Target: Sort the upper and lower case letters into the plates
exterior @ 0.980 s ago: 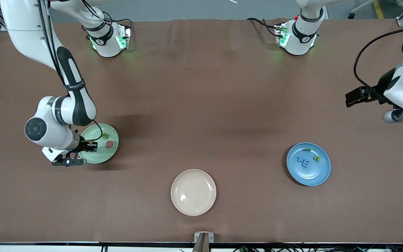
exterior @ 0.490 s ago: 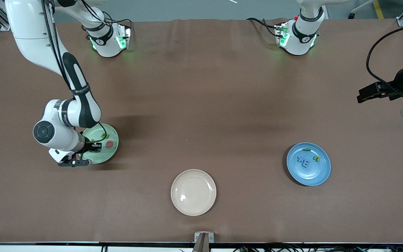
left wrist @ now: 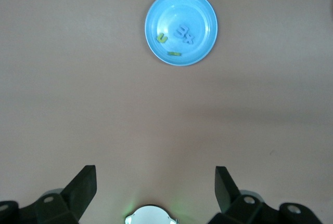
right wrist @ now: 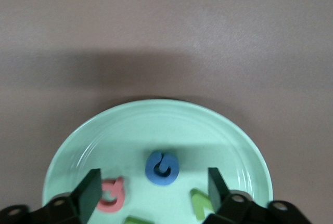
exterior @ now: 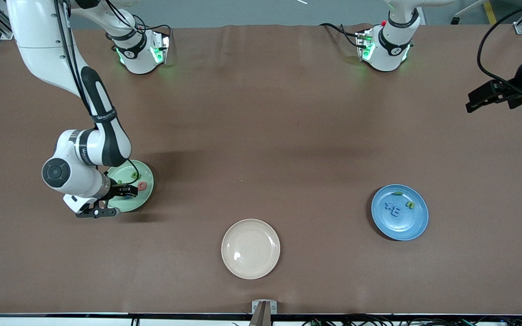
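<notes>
Right wrist view: your right gripper hangs over mint plate, jaws spread; blue letter lies on plate betw. them, just released. Left gripper waits w/ jaws spread, blue plate well apart.

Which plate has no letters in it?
The cream plate, the one nearest the front camera. The mint green plate under the right claw and the blue plate both hold letters.
</notes>
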Robot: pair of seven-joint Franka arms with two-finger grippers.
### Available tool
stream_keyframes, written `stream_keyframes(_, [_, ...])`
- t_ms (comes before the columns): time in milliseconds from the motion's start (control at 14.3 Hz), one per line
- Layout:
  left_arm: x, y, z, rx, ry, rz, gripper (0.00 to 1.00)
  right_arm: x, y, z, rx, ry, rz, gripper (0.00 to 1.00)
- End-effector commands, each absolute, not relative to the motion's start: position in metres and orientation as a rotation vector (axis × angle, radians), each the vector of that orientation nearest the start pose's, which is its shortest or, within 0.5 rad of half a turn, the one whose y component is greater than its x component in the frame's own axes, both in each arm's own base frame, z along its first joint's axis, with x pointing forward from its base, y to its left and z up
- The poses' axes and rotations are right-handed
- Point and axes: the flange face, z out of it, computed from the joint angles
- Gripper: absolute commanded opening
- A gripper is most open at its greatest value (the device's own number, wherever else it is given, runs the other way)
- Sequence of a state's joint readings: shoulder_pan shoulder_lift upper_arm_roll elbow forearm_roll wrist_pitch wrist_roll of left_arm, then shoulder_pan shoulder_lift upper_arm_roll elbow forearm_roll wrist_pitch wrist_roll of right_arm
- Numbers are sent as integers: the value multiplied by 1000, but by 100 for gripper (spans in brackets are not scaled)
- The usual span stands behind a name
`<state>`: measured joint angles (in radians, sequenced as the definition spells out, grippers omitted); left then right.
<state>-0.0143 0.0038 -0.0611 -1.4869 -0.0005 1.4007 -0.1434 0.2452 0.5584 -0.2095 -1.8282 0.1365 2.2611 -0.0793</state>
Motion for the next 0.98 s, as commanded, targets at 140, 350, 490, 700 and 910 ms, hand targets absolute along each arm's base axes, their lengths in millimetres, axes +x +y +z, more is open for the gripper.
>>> stream_keyframes(140, [504, -43, 641, -3133, -102, 57, 100, 658, 17, 320, -3091, -18, 328, 100])
stream_keyframes(350, [502, -55, 640, -3126, -66, 56, 100, 664, -3, 388, -3072, 7, 377, 100])
stream_keyframes(490, [502, -56, 641, -3122, -62, 53, 100, 665, -26, 425, -3064, 45, 370, 100])
stream_keyframes(700, [502, -60, 641, -3123, -50, 50, 100, 657, -55, 463, -3097, 77, 337, 100])
stream_keyframes(910, [503, -59, 641, -3123, -54, 50, 100, 652, -58, 485, -3135, 71, 297, 100])
